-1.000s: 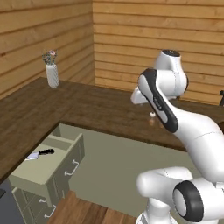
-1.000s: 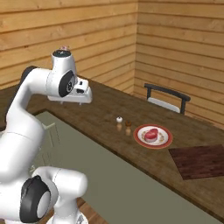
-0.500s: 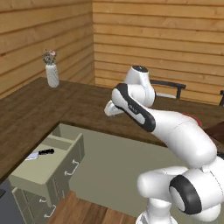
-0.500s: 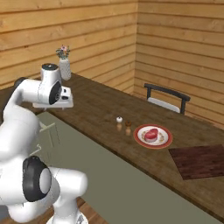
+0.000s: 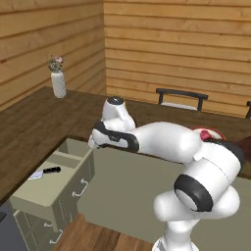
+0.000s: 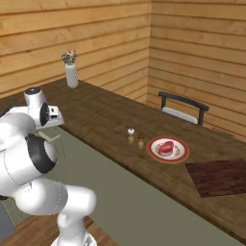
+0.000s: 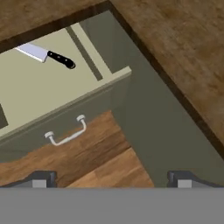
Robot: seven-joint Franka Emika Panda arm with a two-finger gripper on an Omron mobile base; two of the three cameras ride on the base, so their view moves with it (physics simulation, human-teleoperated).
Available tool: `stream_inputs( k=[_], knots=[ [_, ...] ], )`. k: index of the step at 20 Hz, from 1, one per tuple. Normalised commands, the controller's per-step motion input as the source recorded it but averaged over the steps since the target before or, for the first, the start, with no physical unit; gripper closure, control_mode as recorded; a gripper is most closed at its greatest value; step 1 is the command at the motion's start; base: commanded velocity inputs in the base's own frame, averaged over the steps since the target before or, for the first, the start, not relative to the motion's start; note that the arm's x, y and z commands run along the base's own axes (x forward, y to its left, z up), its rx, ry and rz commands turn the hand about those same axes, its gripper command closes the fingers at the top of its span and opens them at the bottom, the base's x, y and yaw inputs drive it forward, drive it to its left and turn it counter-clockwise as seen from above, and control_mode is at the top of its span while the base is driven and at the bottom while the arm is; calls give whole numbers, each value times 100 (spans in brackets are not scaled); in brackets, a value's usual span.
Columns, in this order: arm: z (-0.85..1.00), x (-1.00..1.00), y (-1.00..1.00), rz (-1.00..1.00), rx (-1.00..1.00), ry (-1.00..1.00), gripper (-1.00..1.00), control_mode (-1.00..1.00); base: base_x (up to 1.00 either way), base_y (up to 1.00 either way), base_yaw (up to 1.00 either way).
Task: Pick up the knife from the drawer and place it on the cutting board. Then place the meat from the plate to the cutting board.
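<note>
One knife [image 7: 45, 54] lies flat inside the open drawer [image 7: 52, 94], near its back, with the black handle toward the divider and the pale blade pointing away from it. The fingers [image 7: 111, 179] hang above the drawer front and the wooden floor, spread wide apart and holding nothing. From the left base view, the knife [image 5: 45, 172] rests on the drawer [image 5: 51, 188] floor, well apart from the arm. On the bench [image 6: 105, 120], the meat [image 6: 166, 147] sits in the middle of the plate [image 6: 168, 150]. The cutting board [image 6: 218, 176] lies near the plate, not touching it. Two small shakers [image 6: 135, 137] stand just beside the plate.
</note>
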Motion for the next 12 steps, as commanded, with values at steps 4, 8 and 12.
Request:
stream_inputs(
  k=[4, 8, 12],
  knots=[
    [-44, 34, 100, 7, -13, 0, -100, -100, 0, 0, 0],
    [-38, 29, 95, 6, -7, 6, -100, -100, 0, 0, 0],
    [-48, 37, 65, 2, -2, 15, -100, -100, 0, 0, 0]
  ],
)
